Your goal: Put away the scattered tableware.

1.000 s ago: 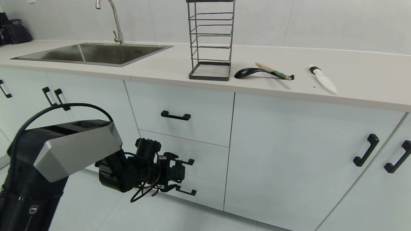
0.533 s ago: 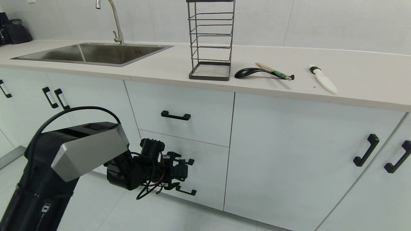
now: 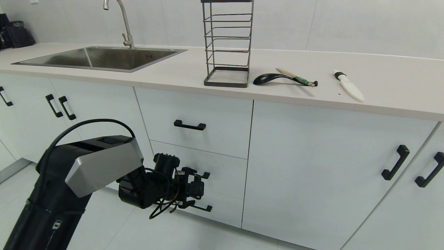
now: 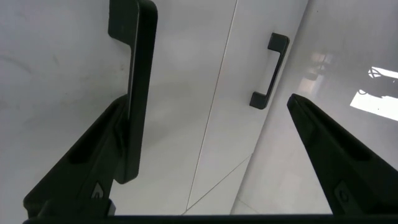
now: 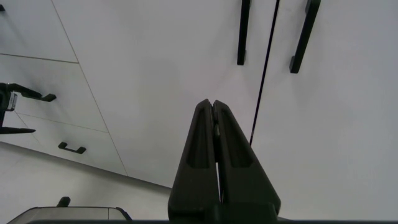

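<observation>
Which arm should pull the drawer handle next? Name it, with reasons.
Left: the left gripper is open with the drawer handle right before its fingers; the right gripper is shut, off by the cabinet doors.

a kitchen, steel sink [image 3: 100, 58] with tap [image 3: 122, 21], pale countertop [image 3: 180, 74], white cabinets [image 3: 312, 166], tiled wall [image 3: 347, 24]
</observation>
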{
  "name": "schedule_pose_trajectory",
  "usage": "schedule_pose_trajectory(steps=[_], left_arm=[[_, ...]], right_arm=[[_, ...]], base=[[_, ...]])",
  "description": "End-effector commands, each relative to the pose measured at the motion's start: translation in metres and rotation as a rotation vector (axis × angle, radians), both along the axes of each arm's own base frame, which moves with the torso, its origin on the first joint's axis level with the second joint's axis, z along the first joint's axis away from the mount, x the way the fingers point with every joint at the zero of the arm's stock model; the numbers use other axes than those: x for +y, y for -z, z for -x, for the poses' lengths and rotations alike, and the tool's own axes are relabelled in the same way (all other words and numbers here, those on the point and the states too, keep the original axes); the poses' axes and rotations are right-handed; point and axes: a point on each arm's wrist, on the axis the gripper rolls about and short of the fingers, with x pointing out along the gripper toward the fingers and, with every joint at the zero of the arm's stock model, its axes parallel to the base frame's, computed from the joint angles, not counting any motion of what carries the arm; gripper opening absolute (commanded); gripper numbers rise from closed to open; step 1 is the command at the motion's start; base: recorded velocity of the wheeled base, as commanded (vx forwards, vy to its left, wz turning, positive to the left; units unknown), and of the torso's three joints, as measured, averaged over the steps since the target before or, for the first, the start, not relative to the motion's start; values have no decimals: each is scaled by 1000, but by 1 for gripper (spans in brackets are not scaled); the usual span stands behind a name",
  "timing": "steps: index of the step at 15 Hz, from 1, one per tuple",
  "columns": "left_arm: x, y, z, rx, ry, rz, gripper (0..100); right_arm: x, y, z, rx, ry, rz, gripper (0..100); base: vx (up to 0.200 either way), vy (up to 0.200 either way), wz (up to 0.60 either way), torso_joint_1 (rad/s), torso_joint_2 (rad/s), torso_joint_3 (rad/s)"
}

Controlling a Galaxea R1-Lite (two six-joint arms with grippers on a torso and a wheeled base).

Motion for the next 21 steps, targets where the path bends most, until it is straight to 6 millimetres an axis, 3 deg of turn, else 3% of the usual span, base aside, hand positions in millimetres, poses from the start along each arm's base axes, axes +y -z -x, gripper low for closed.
schedule_pose_trajectory(steps=[1, 16, 19, 21], left_arm=[[1, 2, 4, 17, 0, -9, 100], [8, 2, 21, 36, 5, -77, 100], [9, -22, 25, -5, -2, -53, 100], [7, -56, 45, -41, 19, -33, 100]], right_arm=[[0, 0, 0, 2, 0, -2, 0], [0, 0, 0, 2, -1, 0, 0], [0, 0, 0, 2, -1, 0, 0], [0, 0, 0, 2, -1, 0, 0]], base=[[0, 0, 0, 0, 0, 0], [0, 0, 0, 0, 0, 0], [0, 0, 0, 0, 0, 0], [0, 0, 0, 0, 0, 0]])
